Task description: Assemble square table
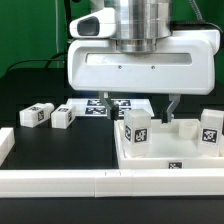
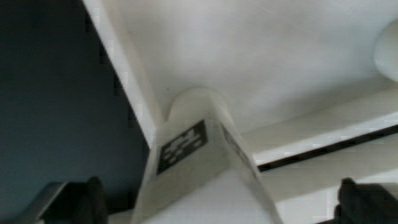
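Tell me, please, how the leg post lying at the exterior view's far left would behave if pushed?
The leg post looks like small rigid plastic, so probably stiff and light. Its flat, blocky faces suggest it would slide rather than roll.

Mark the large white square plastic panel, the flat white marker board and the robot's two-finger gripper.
large white square plastic panel (image 1: 165, 150): exterior view, bare top face.
flat white marker board (image 1: 95, 107): exterior view, tagged surface.
gripper (image 1: 140, 112): exterior view, midway between its fingertips.
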`<state>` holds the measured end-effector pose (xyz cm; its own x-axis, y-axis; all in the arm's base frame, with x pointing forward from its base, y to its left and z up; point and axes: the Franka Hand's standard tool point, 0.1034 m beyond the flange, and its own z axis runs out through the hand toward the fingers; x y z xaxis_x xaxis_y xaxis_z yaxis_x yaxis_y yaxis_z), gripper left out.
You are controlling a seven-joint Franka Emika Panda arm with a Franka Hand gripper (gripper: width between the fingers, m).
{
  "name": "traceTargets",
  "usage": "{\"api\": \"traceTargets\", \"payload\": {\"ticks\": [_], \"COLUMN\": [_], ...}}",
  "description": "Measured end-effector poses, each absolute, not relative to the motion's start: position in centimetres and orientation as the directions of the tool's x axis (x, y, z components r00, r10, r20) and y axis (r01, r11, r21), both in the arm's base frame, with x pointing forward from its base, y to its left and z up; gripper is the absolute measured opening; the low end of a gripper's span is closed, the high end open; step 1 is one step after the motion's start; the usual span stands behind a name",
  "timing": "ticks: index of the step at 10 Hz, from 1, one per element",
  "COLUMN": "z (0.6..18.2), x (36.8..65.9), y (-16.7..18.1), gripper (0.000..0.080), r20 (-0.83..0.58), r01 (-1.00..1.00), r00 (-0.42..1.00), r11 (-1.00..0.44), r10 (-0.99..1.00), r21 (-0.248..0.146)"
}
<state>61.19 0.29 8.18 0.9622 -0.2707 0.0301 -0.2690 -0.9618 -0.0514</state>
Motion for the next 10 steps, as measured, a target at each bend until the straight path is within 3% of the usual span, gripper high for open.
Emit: {"api": "traceTargets", "payload": {"ticks": [4, 7, 8, 9, 10], "z": [8.19, 8.17, 8.17, 8.17, 8.17], "x": [61.19, 61.17, 61.17, 61.17, 61.17], "y": [-0.13, -0.19, -0.19, -0.19, -0.19], "gripper": [0.0649, 0.0626, 0.0401, 0.0401, 0.0286], "r20": [0.036, 0.034, 0.034, 0.034, 0.034], "r01": [0.156, 0.191, 0.19, 0.175, 0.175], "r00": [0.987, 0.981, 0.981, 0.984, 0.984], "r11": [-0.988, -0.981, -0.982, -0.985, -0.984], "r10": [0.157, 0.192, 0.19, 0.175, 0.175], "r21": [0.008, 0.012, 0.012, 0.011, 0.011]}}
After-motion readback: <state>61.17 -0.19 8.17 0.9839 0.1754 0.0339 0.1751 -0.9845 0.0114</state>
